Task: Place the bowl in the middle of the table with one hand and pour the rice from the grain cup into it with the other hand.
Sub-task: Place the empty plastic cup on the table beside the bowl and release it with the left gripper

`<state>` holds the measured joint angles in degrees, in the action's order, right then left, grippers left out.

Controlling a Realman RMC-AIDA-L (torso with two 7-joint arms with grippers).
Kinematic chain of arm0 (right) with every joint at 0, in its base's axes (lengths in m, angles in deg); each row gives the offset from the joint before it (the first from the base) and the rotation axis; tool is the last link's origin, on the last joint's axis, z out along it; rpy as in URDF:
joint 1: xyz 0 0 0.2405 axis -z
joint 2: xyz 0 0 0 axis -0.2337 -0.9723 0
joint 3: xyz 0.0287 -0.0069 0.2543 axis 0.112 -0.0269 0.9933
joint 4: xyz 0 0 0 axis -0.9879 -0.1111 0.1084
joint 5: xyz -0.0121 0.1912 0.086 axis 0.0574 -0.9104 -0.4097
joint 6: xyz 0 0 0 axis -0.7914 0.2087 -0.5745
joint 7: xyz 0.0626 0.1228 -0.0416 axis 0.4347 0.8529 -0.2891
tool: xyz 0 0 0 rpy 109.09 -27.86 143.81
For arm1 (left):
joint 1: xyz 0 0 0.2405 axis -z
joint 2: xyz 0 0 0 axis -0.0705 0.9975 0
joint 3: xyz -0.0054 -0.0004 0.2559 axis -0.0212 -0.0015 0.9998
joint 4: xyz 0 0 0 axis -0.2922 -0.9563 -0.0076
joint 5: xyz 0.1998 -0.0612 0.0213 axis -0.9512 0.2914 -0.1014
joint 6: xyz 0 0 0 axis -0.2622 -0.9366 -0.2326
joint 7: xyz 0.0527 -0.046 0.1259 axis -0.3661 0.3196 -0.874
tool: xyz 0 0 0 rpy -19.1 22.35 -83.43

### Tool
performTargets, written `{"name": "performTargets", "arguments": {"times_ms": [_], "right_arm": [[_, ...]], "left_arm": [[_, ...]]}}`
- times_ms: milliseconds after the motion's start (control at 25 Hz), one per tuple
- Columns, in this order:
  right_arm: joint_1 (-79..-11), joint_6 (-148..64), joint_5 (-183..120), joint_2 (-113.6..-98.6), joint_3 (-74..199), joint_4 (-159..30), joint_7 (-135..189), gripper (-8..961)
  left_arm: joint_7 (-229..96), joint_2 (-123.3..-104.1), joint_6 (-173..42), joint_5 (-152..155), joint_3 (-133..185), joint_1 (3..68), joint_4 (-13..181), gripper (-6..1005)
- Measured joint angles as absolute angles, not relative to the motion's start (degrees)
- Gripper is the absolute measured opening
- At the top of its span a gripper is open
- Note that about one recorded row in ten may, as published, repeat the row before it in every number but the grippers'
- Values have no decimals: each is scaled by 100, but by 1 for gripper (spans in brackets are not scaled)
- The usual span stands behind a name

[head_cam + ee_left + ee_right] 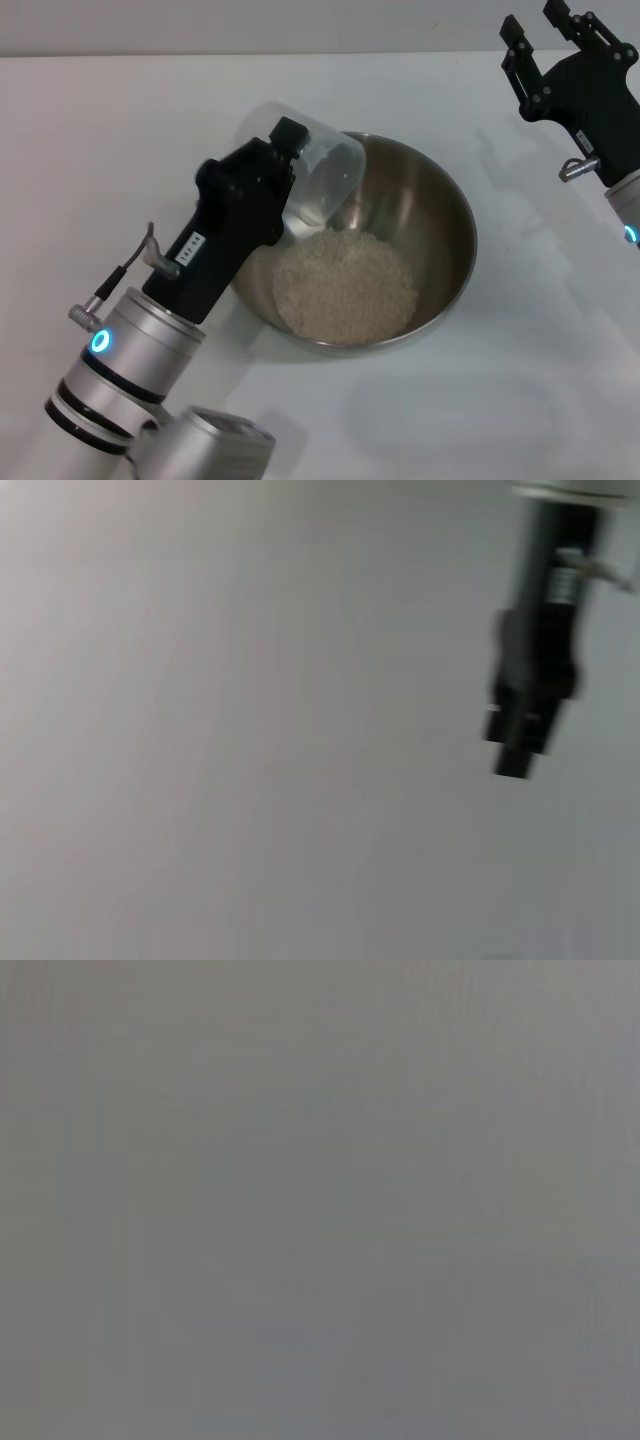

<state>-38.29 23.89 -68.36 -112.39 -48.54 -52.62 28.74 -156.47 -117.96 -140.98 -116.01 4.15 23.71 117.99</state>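
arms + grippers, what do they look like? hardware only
Both arms are silver-white cylinders with black bands and a glowing blue-green ring near the wrist. The left gripper and right gripper are matte black, blocky, two-fingered. Each has a small metal plug; the left one carries a thin cable. A small white label sits on the left gripper's body.

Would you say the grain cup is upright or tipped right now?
Tipped: the left gripper holds the grain cup mouth-down over the bowl.
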Motion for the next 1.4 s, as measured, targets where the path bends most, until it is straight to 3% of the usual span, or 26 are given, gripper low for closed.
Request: {"name": "performTargets", "arguments": {"times_ms": [400,1400], "right_arm": [[-3823,2411,-6836,-11246,-4859,-5262,2869,456],[-3785,2434,-6818,-11257,-4880,-5253,2821,455]], "left_arm": [[-12025,-11797,-13905,-10243,25,2365,11929,32],[-8678,-11791,-11936,-9499,-967,2326,11299,34]]}}
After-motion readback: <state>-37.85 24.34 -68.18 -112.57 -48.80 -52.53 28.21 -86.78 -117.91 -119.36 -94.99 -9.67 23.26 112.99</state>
